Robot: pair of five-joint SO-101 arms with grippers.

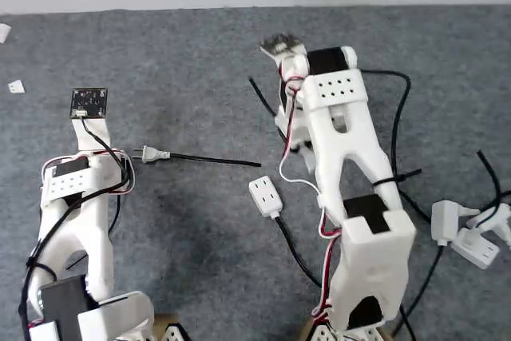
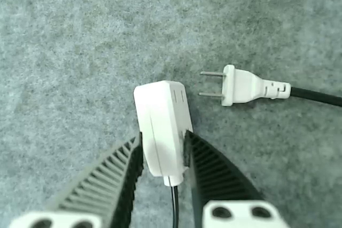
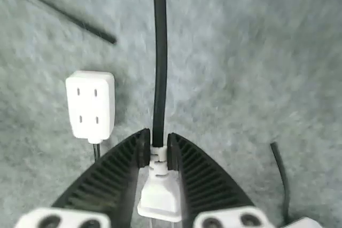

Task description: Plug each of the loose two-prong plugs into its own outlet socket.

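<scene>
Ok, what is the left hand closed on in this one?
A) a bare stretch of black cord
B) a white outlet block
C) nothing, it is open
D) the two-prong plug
B: the left hand is clamped on the white outlet block, while the two-prong plug lies loose beside it, prongs towards the block but not touching it.
</scene>
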